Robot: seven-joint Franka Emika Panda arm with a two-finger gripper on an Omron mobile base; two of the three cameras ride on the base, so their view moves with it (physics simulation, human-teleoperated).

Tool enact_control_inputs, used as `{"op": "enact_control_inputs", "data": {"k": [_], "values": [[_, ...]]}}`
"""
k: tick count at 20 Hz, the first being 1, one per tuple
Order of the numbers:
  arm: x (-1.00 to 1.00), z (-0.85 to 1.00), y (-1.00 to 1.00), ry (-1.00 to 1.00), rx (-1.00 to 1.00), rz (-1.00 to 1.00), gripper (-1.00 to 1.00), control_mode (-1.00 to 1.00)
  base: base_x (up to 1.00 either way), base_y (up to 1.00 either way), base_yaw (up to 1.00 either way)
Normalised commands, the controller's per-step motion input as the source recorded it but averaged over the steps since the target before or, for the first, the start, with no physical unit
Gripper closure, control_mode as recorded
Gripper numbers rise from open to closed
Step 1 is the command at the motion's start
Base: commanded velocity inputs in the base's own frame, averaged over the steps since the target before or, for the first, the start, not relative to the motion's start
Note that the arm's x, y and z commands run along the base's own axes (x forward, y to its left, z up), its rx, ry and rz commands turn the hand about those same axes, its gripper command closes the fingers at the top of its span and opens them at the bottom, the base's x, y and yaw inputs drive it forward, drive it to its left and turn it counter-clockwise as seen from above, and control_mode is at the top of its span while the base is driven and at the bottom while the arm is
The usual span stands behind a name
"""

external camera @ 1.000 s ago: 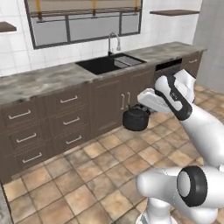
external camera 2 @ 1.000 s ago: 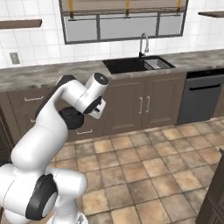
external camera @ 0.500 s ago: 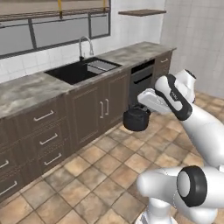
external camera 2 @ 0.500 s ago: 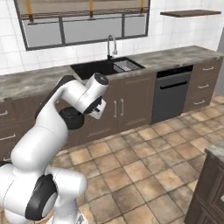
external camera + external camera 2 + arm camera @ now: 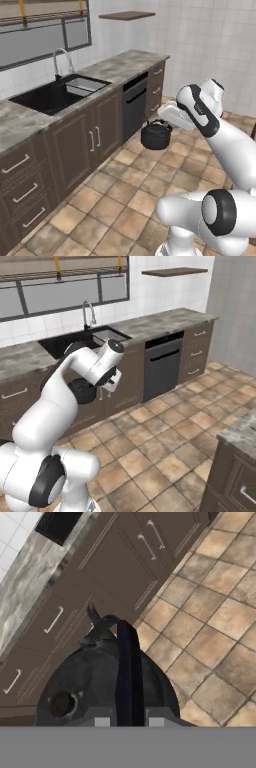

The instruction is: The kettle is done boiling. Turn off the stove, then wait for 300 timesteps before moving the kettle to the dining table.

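The end effector (image 5: 129,722) pinched the kettle (image 5: 156,136) by its handle above the floor while the base had swung right past the sink (image 5: 55,94), likely seeking the dining table.

The kettle (image 5: 156,136) is small, squat and round, black all over — it hangs in the air above the tiled floor, carried by its thin arched handle (image 5: 129,662), in front of the dark lower cabinets. It sits upright, body level under the handle. In the hand view its knobbed lid (image 5: 62,703) lies to the left of the handle and the short spout (image 5: 95,616) points away toward the cabinet doors. In the right base view the kettle (image 5: 82,391) shows partly behind the arm. A corner of the dining table (image 5: 241,435), grey-beige veined marble, shows at the lower right, well apart from the kettle.
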Motion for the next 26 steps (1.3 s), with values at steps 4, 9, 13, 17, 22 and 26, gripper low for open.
{"op": "enact_control_inputs", "data": {"k": [4,9,13,17,22,26], "values": [[0.00,0.00,0.00,0.00,0.00,0.00,1.00,1.00,0.77,0.00,-0.36],[0.00,0.00,0.00,0.00,0.00,0.00,1.00,1.00,0.77,0.00,-0.35],[0.00,0.00,0.00,0.00,0.00,0.00,1.00,1.00,0.75,0.00,-0.36],[0.00,0.00,0.00,0.00,0.00,0.00,1.00,1.00,0.65,0.16,-0.37],[0.00,0.00,0.00,0.00,0.00,0.00,1.00,1.00,0.52,0.42,-0.40],[0.00,0.00,0.00,0.00,0.00,0.00,1.00,1.00,0.42,0.58,-0.44]]}}
